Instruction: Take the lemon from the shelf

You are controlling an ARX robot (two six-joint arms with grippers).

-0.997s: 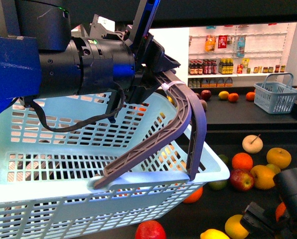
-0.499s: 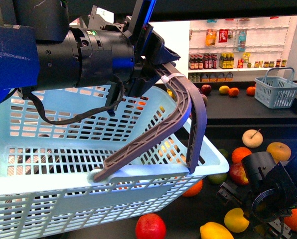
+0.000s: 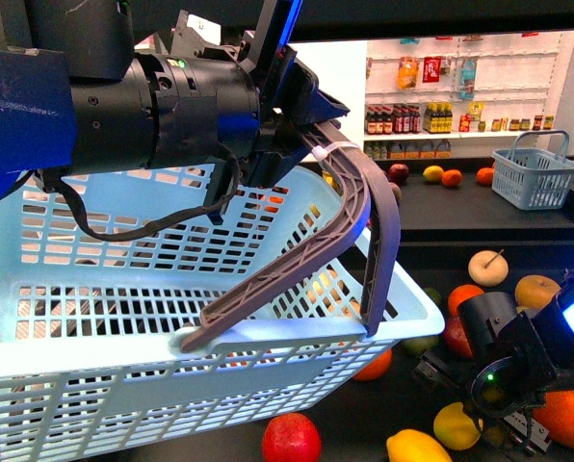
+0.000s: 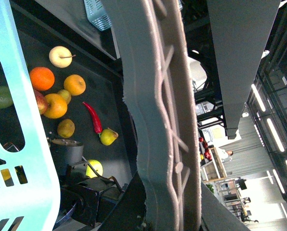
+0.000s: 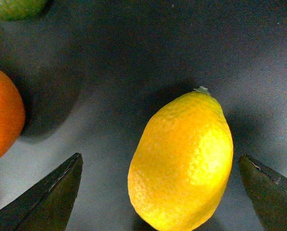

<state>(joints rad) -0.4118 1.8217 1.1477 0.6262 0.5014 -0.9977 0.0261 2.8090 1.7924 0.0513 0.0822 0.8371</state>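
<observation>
The lemon lies on the shelf's black tabletop between the spread right fingers, untouched, with a narrow gap at one finger and a wider one at the other. An orange sits beyond the wider gap. The left fingers clamp the basket handle.

You have the lemon lying on its side on the black table, with an orange near it, a green fruit farther off, and a red chili among other loose fruit.

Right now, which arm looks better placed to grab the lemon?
Right. The right gripper is open with a finger on each side of the lemon; the left gripper is busy holding the basket handle.
</observation>
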